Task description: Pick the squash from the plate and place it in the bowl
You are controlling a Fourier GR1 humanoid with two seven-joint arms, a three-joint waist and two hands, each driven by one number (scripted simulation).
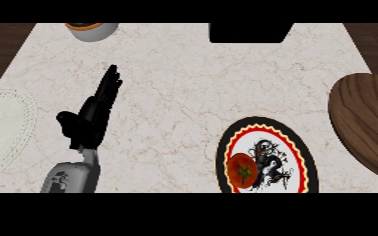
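Marble, pale cream with thin brown veins, makes up the counter top, which fills most of the head view; strips of dark wood show past its slanting left and right edges. On the right, a big rounded dish of brown, grained wood, which looks to be the bowl, sits partly cut off by the view's edge, and nothing shows in the part that can be seen. Just left of it, near the lower edge, lies the round plate, with a black rim, a red and yellow scalloped ring and a white centre bearing a black dragon figure. On the plate's left half rests the squash, a small, squat, rounded orange-red thing with a dark green star-shaped stem on top; it touches no hand. At the far left edge a pale, off-white round shape with a finely textured border is mostly out of sight. A flat black block stands at the top edge of the counter. At the top left, a small grey pot holds something orange, partly cropped. The left hand, black on a grey forearm, rests open left of centre, fingers straight and together, pointing up, thumb out to the left, holding nothing, well apart from the plate.
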